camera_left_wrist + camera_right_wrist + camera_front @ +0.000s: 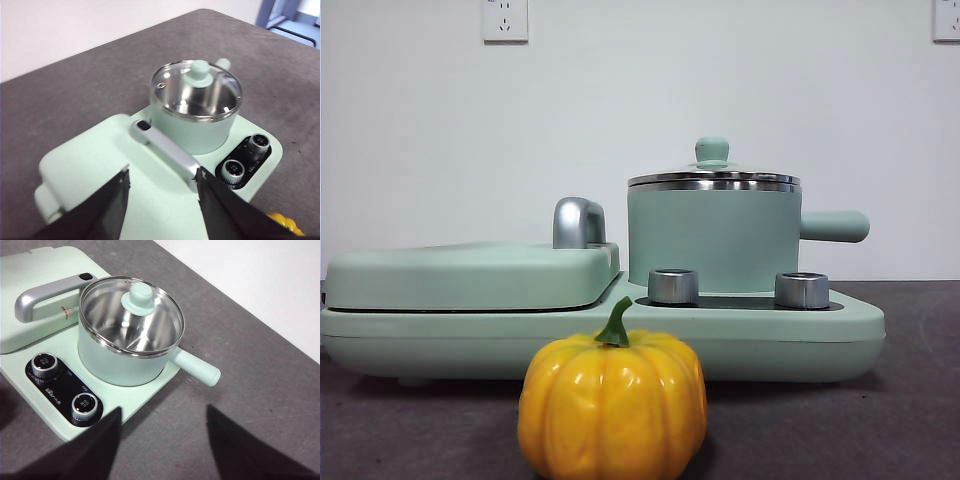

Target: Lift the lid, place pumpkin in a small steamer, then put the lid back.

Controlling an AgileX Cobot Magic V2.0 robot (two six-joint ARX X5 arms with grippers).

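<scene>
The glass lid (712, 176) with its mint-green knob sits on the small steamer (712, 240), which stands on the cooker's right side. It shows in the left wrist view too, lid (196, 90) on steamer (192, 132), and in the right wrist view, lid (132, 315) on steamer (117, 365). The yellow-orange pumpkin (612, 402) rests on the table in front of the cooker; a sliver shows in the left wrist view (285, 222). My left gripper (162, 192) is open above the griddle cover. My right gripper (164, 432) is open above the table beside the steamer's handle. Neither holds anything.
The mint-green cooker base (770, 330) carries a flat griddle cover (470, 275) with a steel handle (577, 222) on the left. Two steel dials (673, 286) (801, 290) stand before the steamer. The steamer's side handle (835, 226) points right. The grey tabletop (910, 400) surrounds it.
</scene>
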